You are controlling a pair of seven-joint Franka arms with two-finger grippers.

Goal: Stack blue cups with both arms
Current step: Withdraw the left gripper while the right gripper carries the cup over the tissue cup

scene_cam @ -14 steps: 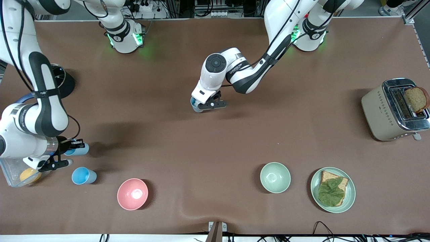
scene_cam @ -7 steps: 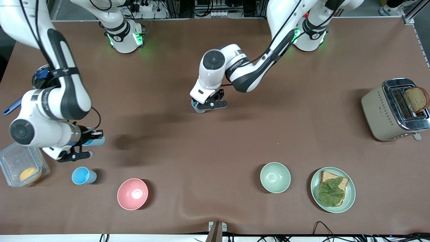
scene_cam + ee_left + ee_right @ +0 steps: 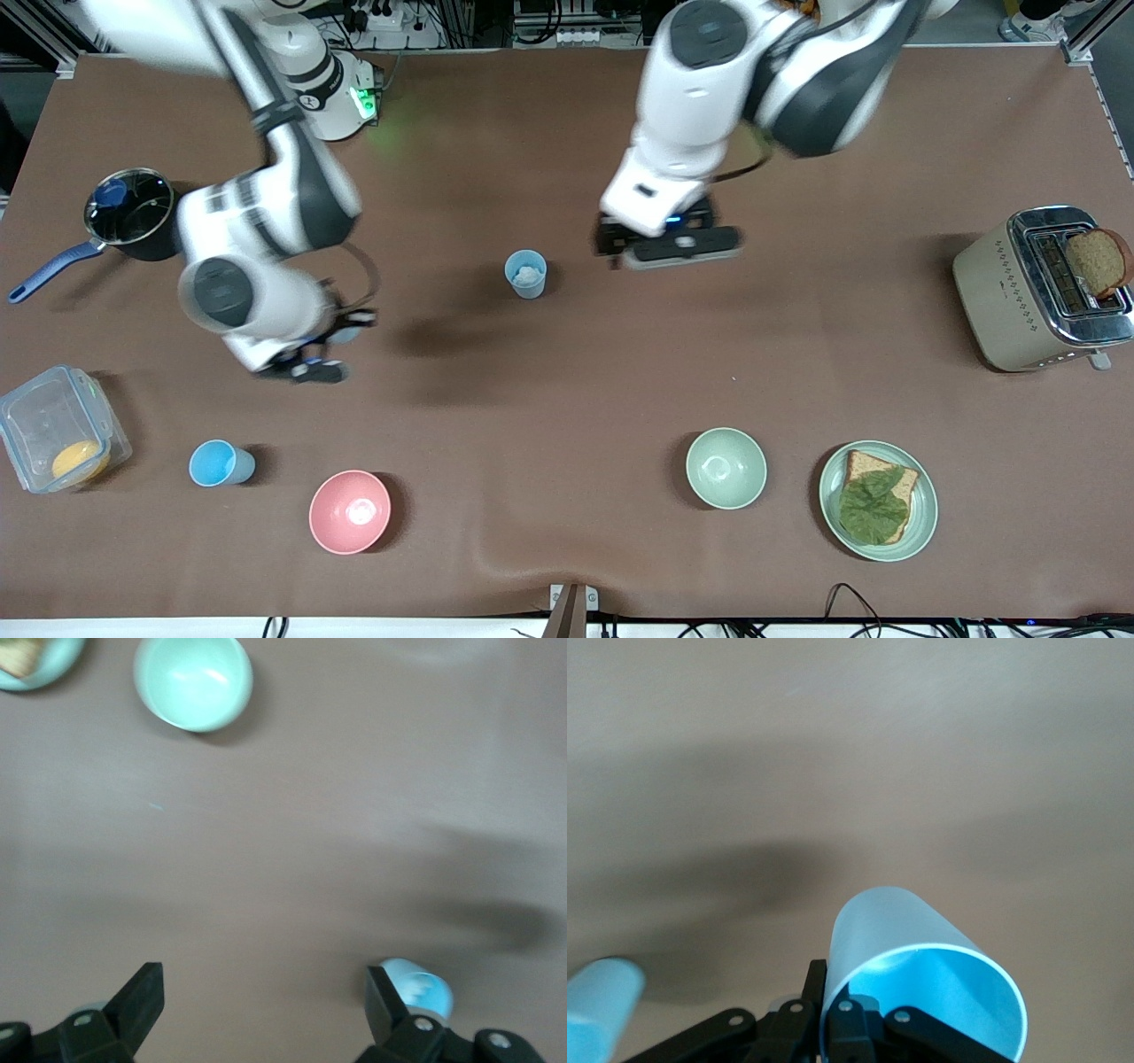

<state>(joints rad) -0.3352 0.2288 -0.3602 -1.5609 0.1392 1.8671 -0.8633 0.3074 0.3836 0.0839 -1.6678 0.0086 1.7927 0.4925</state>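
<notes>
One blue cup [image 3: 526, 273] stands upright in the middle of the table; it also shows in the left wrist view [image 3: 423, 987]. My left gripper [image 3: 671, 246] is open and empty, up in the air beside that cup toward the left arm's end; its jaws [image 3: 266, 997] stand wide apart. My right gripper [image 3: 335, 346] is shut on the rim of a second blue cup [image 3: 921, 979] and holds it above the table toward the right arm's end. A third blue cup [image 3: 221, 463] stands near the front camera beside the pink bowl. Another blue cup [image 3: 598, 1010] shows at the right wrist view's edge.
A pink bowl [image 3: 350, 511], a pale green bowl [image 3: 726, 467] and a plate with bread and lettuce [image 3: 921, 523] lie along the near edge. A clear container [image 3: 35, 416] and a dark pot [image 3: 133, 208] stand at the right arm's end, a toaster [image 3: 997, 292] at the left arm's end.
My left gripper let go of the middle cup, opened and rose toward the left arm's end. My right gripper carried its cup from beside the container toward the middle of the table.
</notes>
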